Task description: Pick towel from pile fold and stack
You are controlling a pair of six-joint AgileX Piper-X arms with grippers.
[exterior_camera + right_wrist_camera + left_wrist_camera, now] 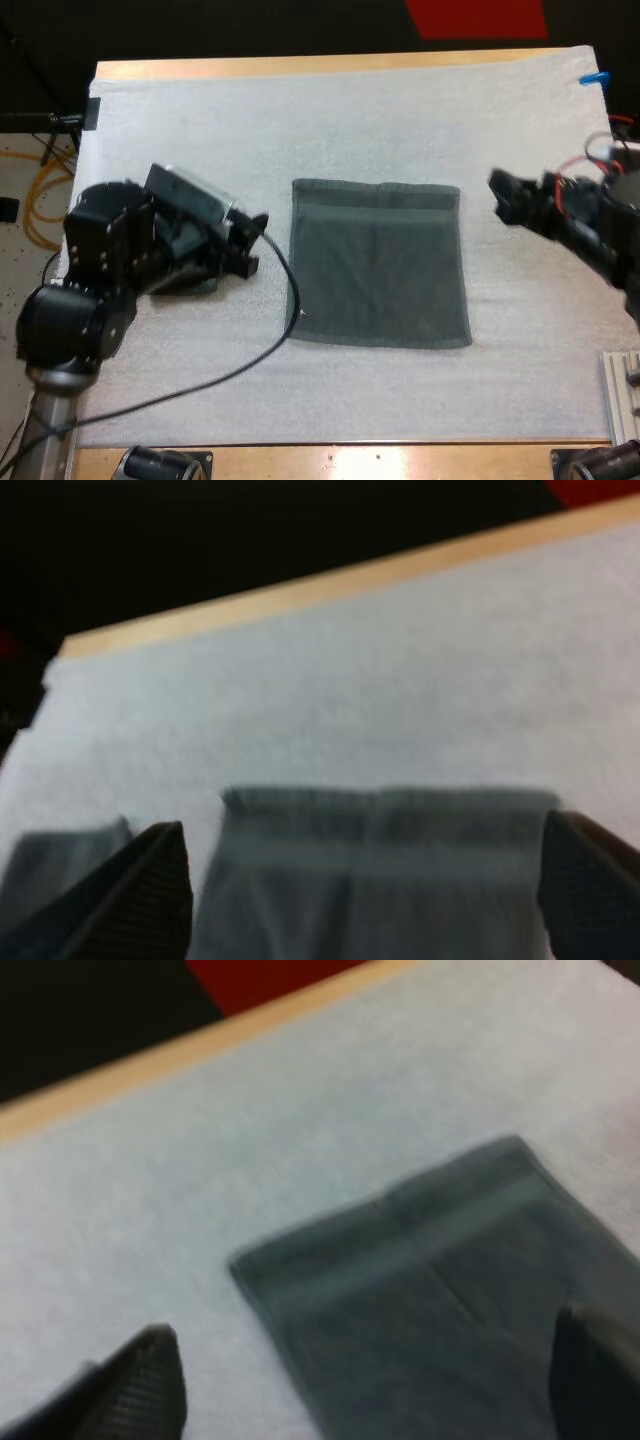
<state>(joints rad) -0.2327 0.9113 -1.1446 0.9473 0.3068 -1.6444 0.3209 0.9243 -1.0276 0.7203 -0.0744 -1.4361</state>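
Two towels counted on your surface [330, 66]. One flat towel [380, 265] lies squared at the middle of the white mat [350, 120], hem band along its far edge, well clear of all four surface edges. One second towel [62, 865], the same dark grey-green, sits toward the surface's left edge beside the flat one and apart from it. It is mostly tucked under your left arm [110, 250], so you cannot tell whether it is crumpled or folded.

Two sets of jaws, both wide, both holding nothing. Your left jaws sit just beside the flat towel's left edge without touching it. In the left wrist view one finger [140, 1390] is over bare mat and the other is over the towel. Your right jaws hang off the flat towel's right side, near the surface's right edge, fingers [130, 900] standing far apart.
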